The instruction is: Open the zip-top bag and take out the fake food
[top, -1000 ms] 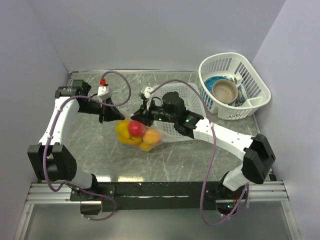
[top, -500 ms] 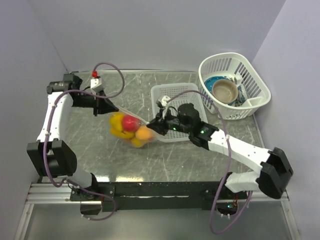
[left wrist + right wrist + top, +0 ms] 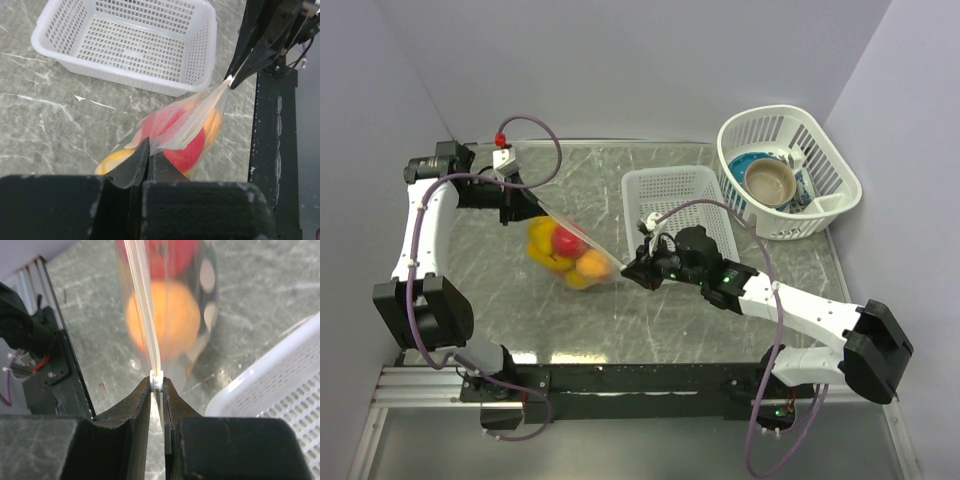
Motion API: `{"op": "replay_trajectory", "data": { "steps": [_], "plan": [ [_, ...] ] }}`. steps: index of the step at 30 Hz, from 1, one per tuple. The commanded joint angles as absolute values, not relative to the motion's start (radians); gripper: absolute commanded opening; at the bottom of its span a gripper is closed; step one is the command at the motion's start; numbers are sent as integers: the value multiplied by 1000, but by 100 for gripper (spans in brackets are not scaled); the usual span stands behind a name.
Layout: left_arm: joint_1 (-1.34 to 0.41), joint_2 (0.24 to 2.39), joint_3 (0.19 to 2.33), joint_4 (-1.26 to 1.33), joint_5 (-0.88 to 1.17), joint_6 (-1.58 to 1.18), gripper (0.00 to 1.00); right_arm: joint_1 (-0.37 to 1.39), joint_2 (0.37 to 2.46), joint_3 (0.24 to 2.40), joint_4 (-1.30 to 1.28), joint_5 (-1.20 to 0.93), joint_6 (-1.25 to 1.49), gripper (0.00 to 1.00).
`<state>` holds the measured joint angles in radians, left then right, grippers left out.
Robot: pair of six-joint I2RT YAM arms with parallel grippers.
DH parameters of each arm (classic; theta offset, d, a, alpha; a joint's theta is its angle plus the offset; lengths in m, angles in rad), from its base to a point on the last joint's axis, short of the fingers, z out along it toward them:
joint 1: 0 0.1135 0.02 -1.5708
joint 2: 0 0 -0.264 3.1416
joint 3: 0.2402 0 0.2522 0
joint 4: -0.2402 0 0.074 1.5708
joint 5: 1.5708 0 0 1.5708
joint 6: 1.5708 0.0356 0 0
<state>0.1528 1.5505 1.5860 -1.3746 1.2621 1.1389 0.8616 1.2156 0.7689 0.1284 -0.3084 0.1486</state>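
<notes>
— Pinching, both of them? Start with the left gripper [image 3: 147, 156].
— Its fingers are pressing together on a corner of the bag [image 3: 186, 117], and clear film is running out from between the tips.
— And the right gripper [image 3: 157, 386]?
— Its tips are squeezing the small white tab [image 3: 156, 380] at the end of the zip strip [image 3: 142, 300], with only a thin gap showing between them.
— So where is the bag hanging?
— It is stretching between the two grippers with its top edge taut, over the left half of the bench [image 3: 520, 310]. It is sloping from near the far edge down toward the middle. Whether its bottom is touching the marble, I cannot tell.
— Is the food [image 3: 563, 255] coming out?
— No, it is all lying inside, bunched in the sagging belly. A red piece [image 3: 180, 146] is sitting on top, an orange one [image 3: 162, 325] by the zip, and yellow ones [image 3: 542, 238] beside them.
— What is standing around it?
— A rectangular basket [image 3: 665, 174] is sitting just right of the bag, beyond the right gripper. An oval basket [image 3: 835, 160] holding a bowl [image 3: 770, 180] is sitting in the far right corner.
</notes>
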Motion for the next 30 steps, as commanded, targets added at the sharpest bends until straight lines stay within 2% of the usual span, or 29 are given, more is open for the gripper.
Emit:
{"op": "replay_trajectory", "data": {
  "steps": [1,5,8,9,15,22,25,30],
  "plan": [
    [178,1546,1683,-1373,1290,1128,1,870,1224,698,23,-281,163,11],
    [187,1562,1701,-1374,1299,1121,1,879,1204,684,5,-267,175,16],
    [180,1559,1680,-1374,1321,1123,2,887,1215,715,-21,-256,176,33],
    [173,1549,1672,-1376,1322,1124,2,887,1218,733,-25,-238,172,42],
    [92,1505,1589,-1376,1270,1135,2,885,1252,995,-64,-152,112,62],
    [75,1479,1529,-1376,1246,1147,2,851,1318,1158,52,-23,55,61],
    [74,1477,1526,-1374,1244,1144,2,847,1403,1213,11,-78,72,55],
    [74,1473,1516,-1374,1238,1149,2,848,1414,1171,35,-169,129,51]
  ]
}}
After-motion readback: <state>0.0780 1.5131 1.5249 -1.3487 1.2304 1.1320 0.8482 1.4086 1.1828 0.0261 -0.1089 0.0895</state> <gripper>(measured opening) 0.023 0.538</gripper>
